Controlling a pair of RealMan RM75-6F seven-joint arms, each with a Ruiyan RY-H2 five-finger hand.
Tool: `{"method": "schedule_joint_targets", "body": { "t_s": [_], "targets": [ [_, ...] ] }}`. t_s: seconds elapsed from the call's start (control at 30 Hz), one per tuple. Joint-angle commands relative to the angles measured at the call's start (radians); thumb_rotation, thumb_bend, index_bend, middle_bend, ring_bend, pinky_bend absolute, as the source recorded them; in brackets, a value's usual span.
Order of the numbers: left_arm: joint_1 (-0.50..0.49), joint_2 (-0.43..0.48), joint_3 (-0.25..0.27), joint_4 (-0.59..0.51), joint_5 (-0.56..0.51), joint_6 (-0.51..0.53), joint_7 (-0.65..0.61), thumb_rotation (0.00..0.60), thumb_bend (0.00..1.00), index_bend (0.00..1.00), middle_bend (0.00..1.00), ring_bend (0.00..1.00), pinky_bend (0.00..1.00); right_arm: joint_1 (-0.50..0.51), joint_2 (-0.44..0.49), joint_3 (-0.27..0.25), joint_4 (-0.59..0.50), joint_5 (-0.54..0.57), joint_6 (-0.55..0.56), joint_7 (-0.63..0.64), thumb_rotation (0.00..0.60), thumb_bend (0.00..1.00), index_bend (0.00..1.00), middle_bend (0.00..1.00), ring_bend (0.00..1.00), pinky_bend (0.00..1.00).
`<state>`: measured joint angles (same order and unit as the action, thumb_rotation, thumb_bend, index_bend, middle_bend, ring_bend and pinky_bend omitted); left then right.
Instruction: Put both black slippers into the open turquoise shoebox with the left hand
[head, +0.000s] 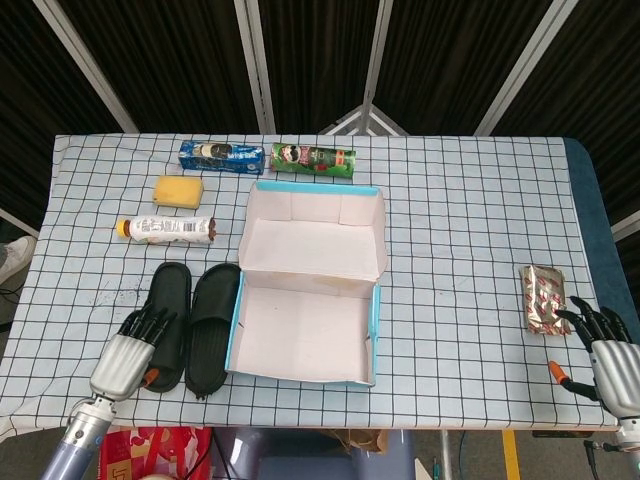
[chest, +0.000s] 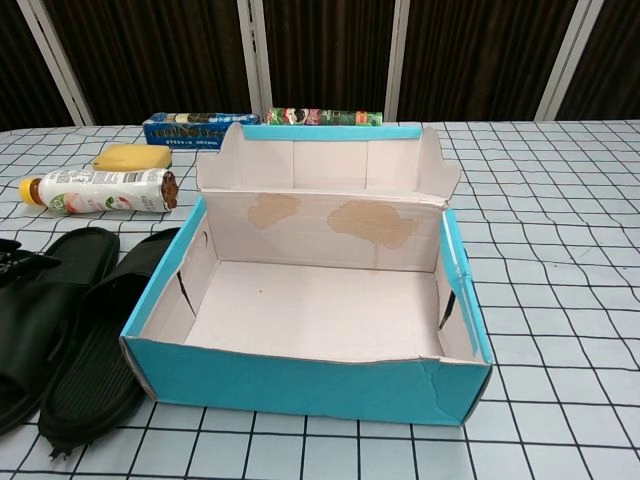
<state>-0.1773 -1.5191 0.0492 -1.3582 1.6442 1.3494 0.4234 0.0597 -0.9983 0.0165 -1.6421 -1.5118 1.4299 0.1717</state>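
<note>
Checked table (head: 470, 230); slippers (head: 190, 325) lengthwise front-to-back

Left hand (head: 124, 360) and right hand (head: 610, 352): silver-grey backs, black fingers (head: 150, 322), an orange thumb accent, pale wrists.

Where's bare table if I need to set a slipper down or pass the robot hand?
The widest bare patch lies right of the open turquoise shoebox, up to the foil snack packet. It is crowded left of the box: two black slippers, white bottle, yellow sponge, with the left robot hand over the outer slipper.
</note>
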Motion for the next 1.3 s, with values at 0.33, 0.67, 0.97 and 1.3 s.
{"method": "schedule_joint_targets", "body": {
  "t_s": [0.33, 0.67, 0.97, 1.3],
  "targets": [
    [-0.006, -0.052, -0.009, 0.074, -0.006, 0.018, -0.004, 0.600, 0.20, 0.28, 0.37, 0.08, 0.15, -0.002, 0.000, 0.001, -0.003, -0.001, 0.003, -0.007, 0.600, 0.31, 0.21, 0.10, 0.16, 0.07],
    [-0.001, -0.039, -0.036, 0.088, -0.023, 0.063, -0.019, 0.600, 0.34, 0.50, 0.50, 0.12, 0.15, -0.004, 0.001, 0.000, -0.010, -0.007, 0.008, -0.019, 0.600, 0.31, 0.21, 0.10, 0.16, 0.07],
    [-0.011, 0.128, -0.123, -0.037, 0.015, 0.207, -0.020, 0.600, 0.34, 0.50, 0.51, 0.12, 0.15, -0.004, 0.002, -0.001, -0.015, -0.009, 0.006, -0.021, 0.600, 0.31, 0.21, 0.10, 0.16, 0.07],
    [-0.253, 0.379, -0.254, -0.328, 0.300, 0.094, 0.239, 0.600, 0.34, 0.50, 0.50, 0.12, 0.15, -0.001, 0.002, 0.000, -0.021, -0.001, -0.005, -0.027, 0.600, 0.31, 0.21, 0.10, 0.16, 0.07]
  ]
}}
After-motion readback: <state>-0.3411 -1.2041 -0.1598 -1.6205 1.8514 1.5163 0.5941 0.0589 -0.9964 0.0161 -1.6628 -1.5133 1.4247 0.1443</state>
